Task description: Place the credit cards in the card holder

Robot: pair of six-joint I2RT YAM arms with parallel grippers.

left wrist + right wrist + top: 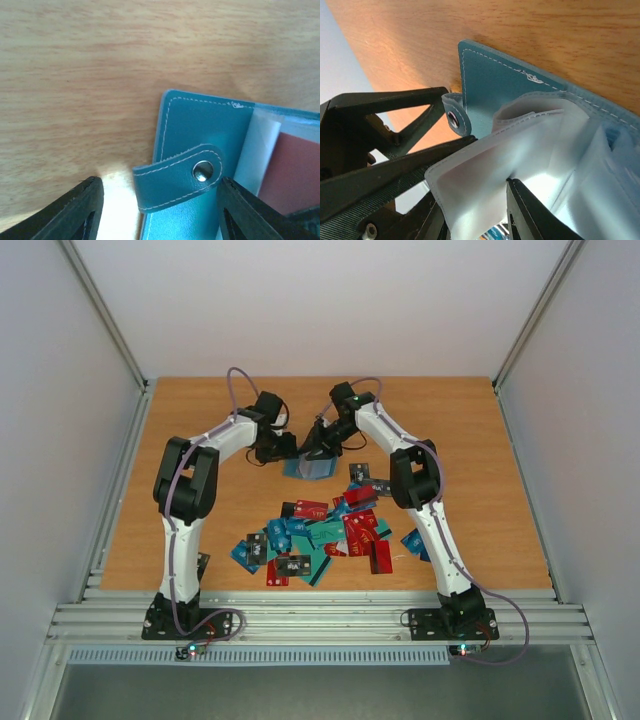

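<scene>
Though open, card holder (308,468) mid-table.

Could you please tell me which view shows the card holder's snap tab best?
Left wrist: the snap tab faces it, stud visible. Right wrist sees it at a slant; top external shows only the card holder.

Card holder (308,468): one counted. Snap strap (175,177): one counted. Credit cards (320,535): heap overlapped, exact number not countable; red, teal, blue, black kinds seen. Red card (292,170) inside holder: one seen. Arms: two counted, left arm (185,490), right arm (420,485).
</scene>
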